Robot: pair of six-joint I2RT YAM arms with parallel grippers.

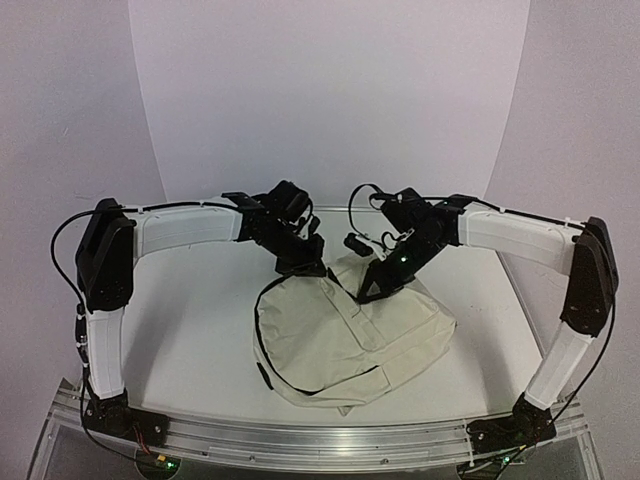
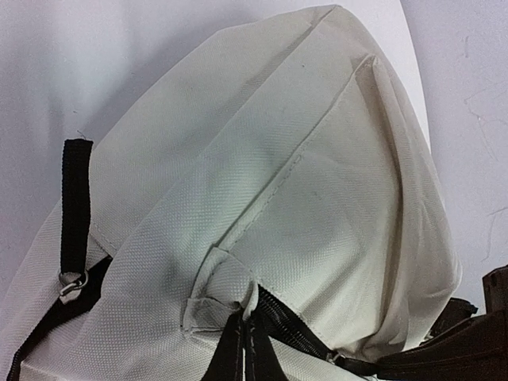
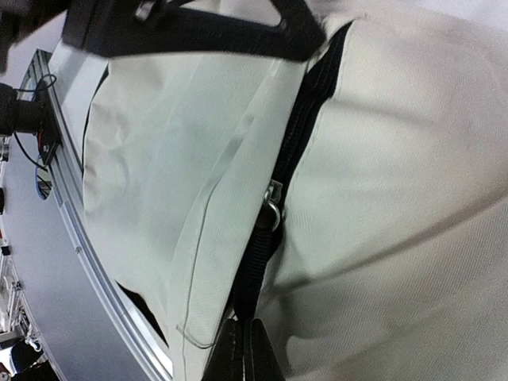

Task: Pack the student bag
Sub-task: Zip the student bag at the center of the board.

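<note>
Flopped flat in the middle of the table [image 1: 200, 320] — the student bag [image 1: 350, 345]. Pinched tight on its black zipper [image 3: 295, 159] — left gripper [image 1: 312, 268], and right gripper [image 1: 362, 292] just beside.

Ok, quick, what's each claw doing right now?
Left claw: closed, pinching the student bag at its zipper.
Right claw: closed on the student bag along the zipper.

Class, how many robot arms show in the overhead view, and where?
2. The left arm rises from the near-left corner, the right arm from the near-right; the left end effector and right end effector meet at the student bag's far edge. None hidden.
</note>
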